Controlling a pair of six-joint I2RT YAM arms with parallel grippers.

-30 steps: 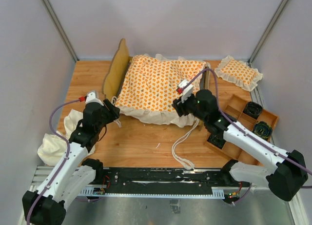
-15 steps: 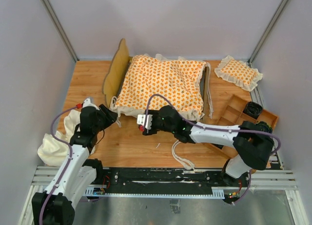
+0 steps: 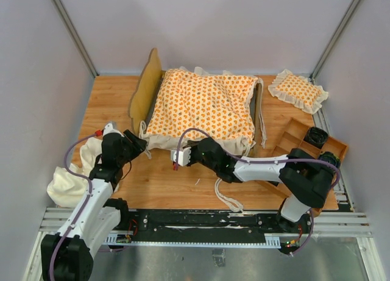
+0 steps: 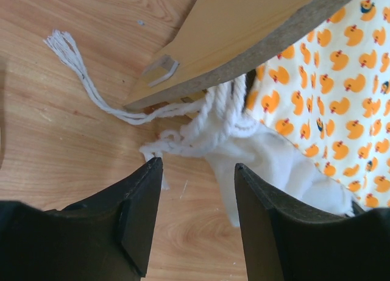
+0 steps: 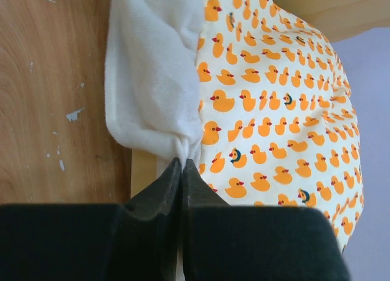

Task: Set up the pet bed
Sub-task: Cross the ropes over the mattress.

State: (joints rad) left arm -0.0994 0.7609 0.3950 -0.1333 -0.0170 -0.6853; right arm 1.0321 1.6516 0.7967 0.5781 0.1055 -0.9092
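Near table [image 3: 159, 180]: bare wood, you pass freely.
Ahead of left gripper [image 4: 198, 165]: tie strings [image 4: 213, 116] obstruct you.
Right: tray [image 3: 297, 130] blocks.

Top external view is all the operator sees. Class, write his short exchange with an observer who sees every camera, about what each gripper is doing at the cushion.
Operator: Is the right gripper holding the cushion?
Observer: Yes; the right wrist view shows it shut on the cream ruffle.
Operator: And the left gripper?
Observer: Left wrist view: open, holding nothing, the tie strings lying just beyond it.
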